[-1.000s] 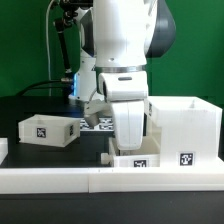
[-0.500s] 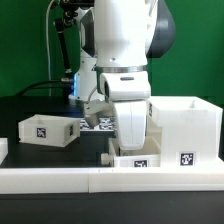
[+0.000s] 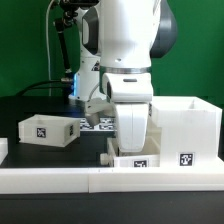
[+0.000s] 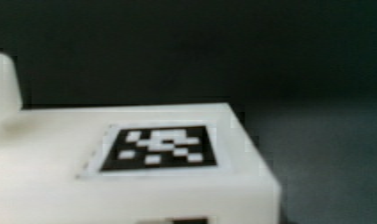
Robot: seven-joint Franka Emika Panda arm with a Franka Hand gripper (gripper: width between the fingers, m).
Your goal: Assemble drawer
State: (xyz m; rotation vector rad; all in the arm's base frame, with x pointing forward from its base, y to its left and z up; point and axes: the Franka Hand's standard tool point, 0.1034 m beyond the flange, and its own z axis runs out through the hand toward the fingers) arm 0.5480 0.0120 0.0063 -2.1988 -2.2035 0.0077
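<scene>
A small white drawer box (image 3: 135,160) with a marker tag sits at the front, close against the exterior view's left side of the large open white drawer case (image 3: 185,130). My gripper (image 3: 130,148) is down at that small box, and the box and the arm hide its fingertips. In the wrist view the white box (image 4: 96,195) with its tag (image 4: 162,150) fills the lower frame, very close and blurred. No finger shows clearly. A second small white box (image 3: 45,130) stands on the table at the exterior view's left.
A long white rail (image 3: 60,180) runs along the front edge of the table. The marker board (image 3: 93,125) lies behind the arm. A green wall stands at the back.
The gripper has stayed in place. The boxes and the case have not visibly moved.
</scene>
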